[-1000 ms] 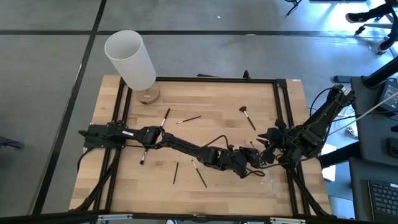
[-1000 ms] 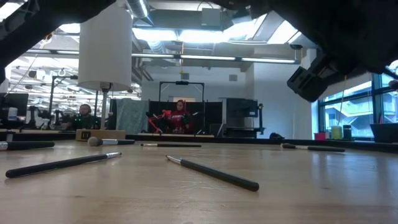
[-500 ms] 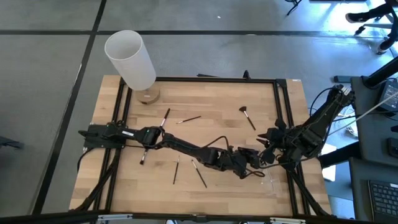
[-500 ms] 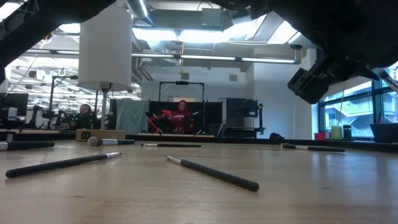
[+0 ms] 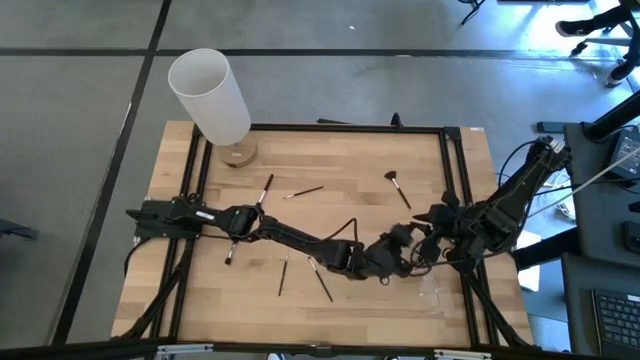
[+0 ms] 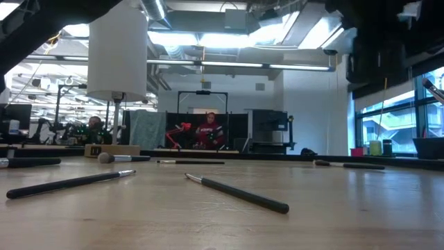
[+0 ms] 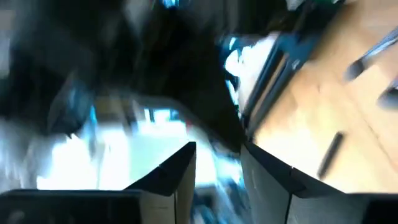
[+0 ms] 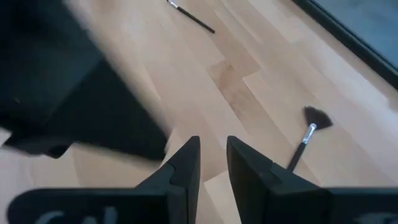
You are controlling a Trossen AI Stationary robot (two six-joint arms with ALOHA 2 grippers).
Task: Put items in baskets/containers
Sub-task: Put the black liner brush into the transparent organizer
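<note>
Several thin dark makeup brushes lie flat on the wooden table: two near the middle (image 5: 265, 188) (image 5: 303, 191), a fan-headed one (image 5: 397, 185), and three toward the near edge (image 5: 283, 272) (image 5: 320, 280) (image 5: 230, 255). The clear container (image 5: 436, 291) shows only as faint glints near the table's right near corner. My left arm reaches across the table. Its gripper (image 5: 400, 240) (image 7: 217, 171) hangs above the table just left of the container, fingers a little apart with nothing between them. My right gripper (image 5: 425, 247) (image 8: 212, 163) hovers right beside it, fingers narrowly apart and empty.
A tall white cylinder on a round wooden base (image 5: 212, 95) stands at the far left corner. A black frame rail (image 5: 455, 190) runs along the table's edges. In the low view, brushes (image 6: 239, 193) (image 6: 69, 182) lie on the near boards. People sit in the room behind.
My left gripper has risen from low over the table near the container and tipped upward, moving a little toward the far edge. The left wrist view is smeared by this motion. The brushes on the table have not moved.
</note>
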